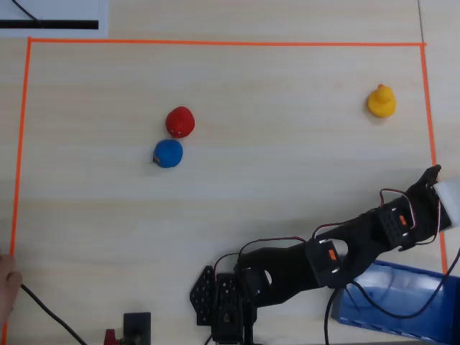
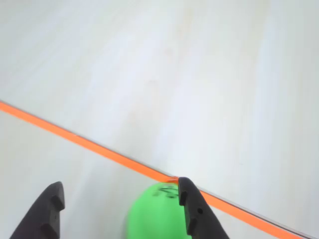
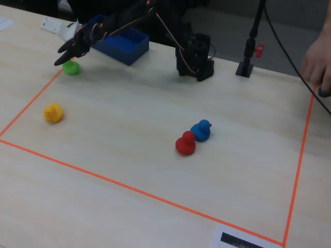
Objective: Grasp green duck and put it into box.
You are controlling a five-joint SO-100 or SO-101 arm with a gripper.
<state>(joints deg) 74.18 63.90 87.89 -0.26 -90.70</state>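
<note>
The green duck (image 2: 157,216) sits on the table right at the orange tape line, between my open fingers and close against the right finger (image 2: 195,211); the left finger (image 2: 47,211) stands well apart from it. In the fixed view the green duck (image 3: 71,67) lies just under my gripper (image 3: 63,56) at the far left. In the overhead view my gripper (image 1: 431,175) is at the right edge and hides the duck. The blue box (image 1: 431,313) stands at the bottom right beside the arm and also shows in the fixed view (image 3: 109,47). My gripper (image 2: 119,199) holds nothing.
A yellow duck (image 1: 382,101) sits at the upper right, and a red duck (image 1: 180,122) and a blue duck (image 1: 168,153) sit together left of centre. Orange tape (image 1: 215,42) frames the work area. A person's hand (image 3: 316,59) rests at the table edge. The arm base (image 1: 224,302) is at bottom centre.
</note>
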